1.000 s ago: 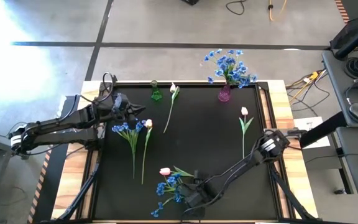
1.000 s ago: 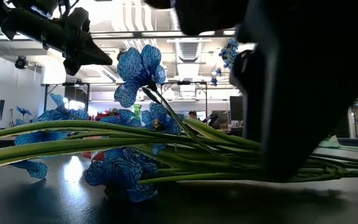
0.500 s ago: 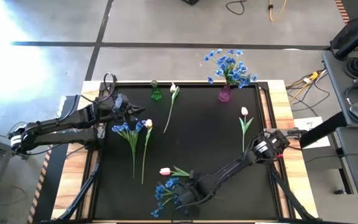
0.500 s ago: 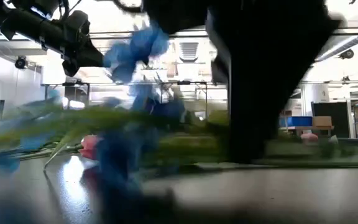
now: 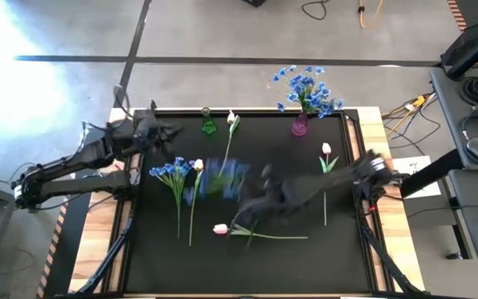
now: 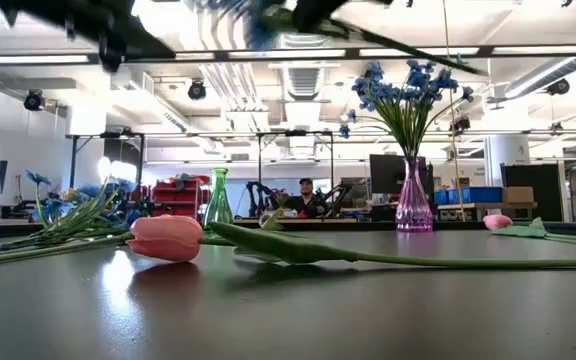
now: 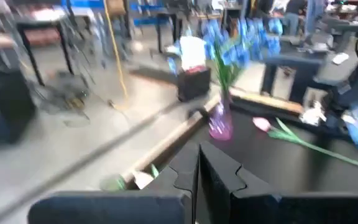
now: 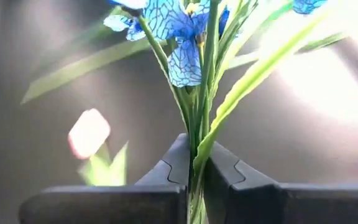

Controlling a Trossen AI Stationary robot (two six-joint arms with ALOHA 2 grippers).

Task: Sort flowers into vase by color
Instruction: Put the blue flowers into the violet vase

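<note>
right pincer (image 8: 194, 163) clamped on blue bunch (image 5: 222, 178) stems, mid-frame over table (image 5: 305, 257); thin grip, fast swing could fling it. left pincer (image 7: 197, 171) closed, rising upper left.

Black table (image 5: 289, 257): tulips (image 5: 221, 229), vases (image 5: 299, 125).

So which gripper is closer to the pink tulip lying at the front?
Right. The right gripper is swinging well above the pink tulip, holding a blue bunch; the left gripper is far back-left.
</note>
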